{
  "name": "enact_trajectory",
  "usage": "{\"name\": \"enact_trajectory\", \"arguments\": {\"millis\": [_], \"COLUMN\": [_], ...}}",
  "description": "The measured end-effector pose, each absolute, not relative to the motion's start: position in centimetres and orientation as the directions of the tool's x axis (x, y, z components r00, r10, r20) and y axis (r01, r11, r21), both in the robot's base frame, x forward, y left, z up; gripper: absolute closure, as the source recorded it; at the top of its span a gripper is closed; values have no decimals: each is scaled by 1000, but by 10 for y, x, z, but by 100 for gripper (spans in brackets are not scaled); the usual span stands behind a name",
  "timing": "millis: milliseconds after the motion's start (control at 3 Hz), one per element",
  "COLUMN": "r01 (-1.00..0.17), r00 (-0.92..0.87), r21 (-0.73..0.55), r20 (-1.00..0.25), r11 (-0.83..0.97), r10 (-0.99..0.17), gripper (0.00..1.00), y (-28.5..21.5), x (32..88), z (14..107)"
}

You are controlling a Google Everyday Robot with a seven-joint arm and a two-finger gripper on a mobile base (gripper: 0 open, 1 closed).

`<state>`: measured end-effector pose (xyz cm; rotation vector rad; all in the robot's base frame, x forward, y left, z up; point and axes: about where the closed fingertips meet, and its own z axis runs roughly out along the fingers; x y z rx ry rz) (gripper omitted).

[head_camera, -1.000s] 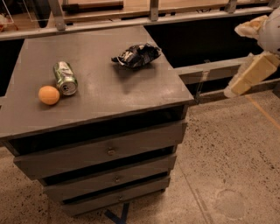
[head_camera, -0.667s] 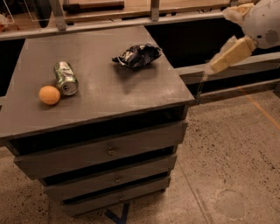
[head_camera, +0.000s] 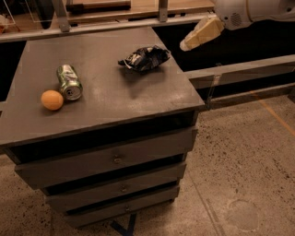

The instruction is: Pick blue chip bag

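The claw (head_camera: 191, 40) hangs just right of the bag (head_camera: 145, 57), likely positioned to reach it. Whether it is open or closed, I cannot tell.

You have a grey cabinet of drawers (head_camera: 115, 159) at left, its flat surface (head_camera: 106, 97) dull under dim light; speckled concrete floor (head_camera: 239, 161) spreads to your right, crossed by an orange line (head_camera: 272, 114); grey rails (head_camera: 239, 67) run behind, with what may be a wooden bench (head_camera: 138, 5) above; the hand (head_camera: 196, 38) hangs upper right, beyond the surface's far corner.
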<state>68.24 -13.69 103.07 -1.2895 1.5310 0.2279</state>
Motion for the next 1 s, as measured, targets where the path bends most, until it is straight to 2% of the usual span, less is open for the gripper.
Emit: {"name": "enact_trajectory", "arguments": {"millis": [667, 1000], "r01": [-798, -769], "r00": [165, 206], "r21": [-455, -507], "r20": [-795, -773], "r11": [394, 388], "r10": [-583, -601], "gripper": [0, 0], "y": [-123, -107], "x": [695, 722], "z": [1023, 1008]}}
